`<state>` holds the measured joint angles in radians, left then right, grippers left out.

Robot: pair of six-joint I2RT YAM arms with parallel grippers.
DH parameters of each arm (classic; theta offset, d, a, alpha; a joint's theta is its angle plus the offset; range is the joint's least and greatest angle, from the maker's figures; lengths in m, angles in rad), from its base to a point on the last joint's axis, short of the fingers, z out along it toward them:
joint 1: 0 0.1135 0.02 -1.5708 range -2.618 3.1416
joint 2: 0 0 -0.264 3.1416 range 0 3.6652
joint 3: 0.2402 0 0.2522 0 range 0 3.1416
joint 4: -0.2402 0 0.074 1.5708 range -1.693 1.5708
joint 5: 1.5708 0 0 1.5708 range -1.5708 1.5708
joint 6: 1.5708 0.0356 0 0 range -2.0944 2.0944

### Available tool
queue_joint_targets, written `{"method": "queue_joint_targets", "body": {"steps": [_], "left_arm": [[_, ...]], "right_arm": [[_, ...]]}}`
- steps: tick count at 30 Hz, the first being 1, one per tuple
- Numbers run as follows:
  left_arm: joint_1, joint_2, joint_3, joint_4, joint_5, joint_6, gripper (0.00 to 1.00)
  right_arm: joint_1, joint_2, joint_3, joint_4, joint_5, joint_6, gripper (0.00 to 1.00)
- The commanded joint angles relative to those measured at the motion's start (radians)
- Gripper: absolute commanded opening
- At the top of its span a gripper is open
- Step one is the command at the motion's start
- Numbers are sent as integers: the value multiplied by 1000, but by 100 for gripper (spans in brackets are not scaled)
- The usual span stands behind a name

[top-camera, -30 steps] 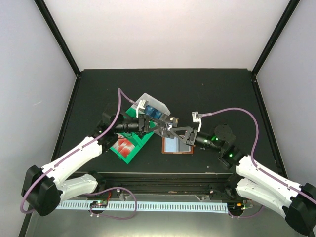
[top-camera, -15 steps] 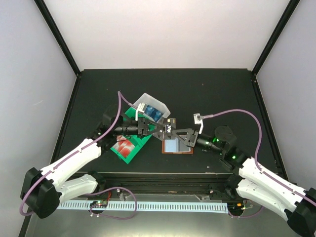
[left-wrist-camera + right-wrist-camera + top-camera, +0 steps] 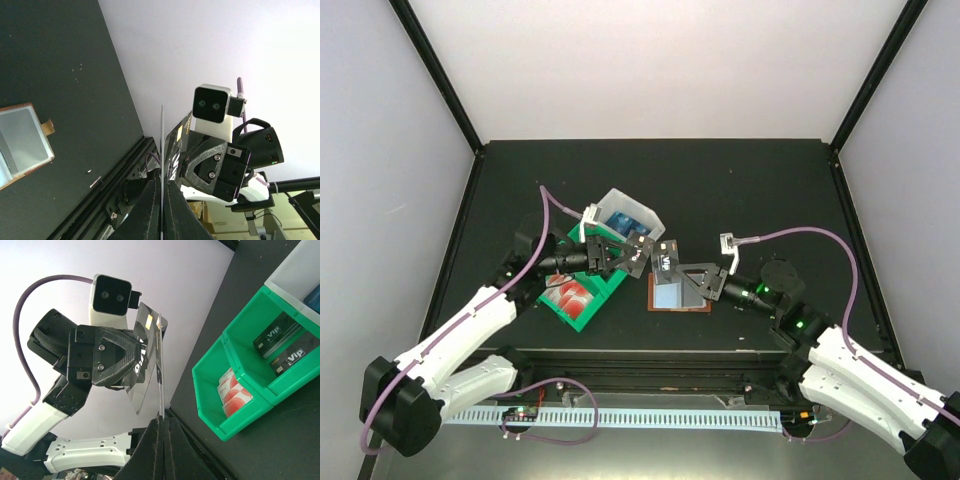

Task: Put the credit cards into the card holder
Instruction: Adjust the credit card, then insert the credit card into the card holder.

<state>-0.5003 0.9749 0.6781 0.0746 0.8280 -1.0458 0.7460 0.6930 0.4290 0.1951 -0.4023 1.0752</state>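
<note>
- Top external, centre-left: our left fingers (image 3: 632, 253) clamp a black card (image 3: 641, 248) above the surface (image 3: 770, 180).
- Centre: our right fingers (image 3: 686, 272) pinch a second black card (image 3: 666, 260), probably splitting a pair.
- Beneath, the card holder (image 3: 665, 296) lies open, ready.

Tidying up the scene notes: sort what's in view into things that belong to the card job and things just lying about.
Belongs to the job:
- left gripper, shut on a black card
- right gripper, shut on a second black card
- red-and-white cards, black VIP cards, blue cards
- card holder, lying open
- green-and-white tray

Just lying about:
- purple cables
</note>
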Motion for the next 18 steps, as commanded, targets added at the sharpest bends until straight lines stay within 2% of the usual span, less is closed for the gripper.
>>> {"method": "queue_joint_targets", "body": {"steps": [1, 8, 13, 18], "left_arm": [[2, -14, -3, -24, -11, 41, 2], [-9, 3, -49, -184, -191, 195, 2], [-88, 64, -151, -120, -344, 216, 2], [-193, 206, -166, -78, -457, 218, 2]], "right_arm": [[-1, 7, -3, 10, -2, -9, 1], [-2, -38, -30, -256, 190, -41, 1], [-1, -60, -161, -235, 269, 1, 1], [-2, 16, -200, -219, 321, -7, 1]]}}
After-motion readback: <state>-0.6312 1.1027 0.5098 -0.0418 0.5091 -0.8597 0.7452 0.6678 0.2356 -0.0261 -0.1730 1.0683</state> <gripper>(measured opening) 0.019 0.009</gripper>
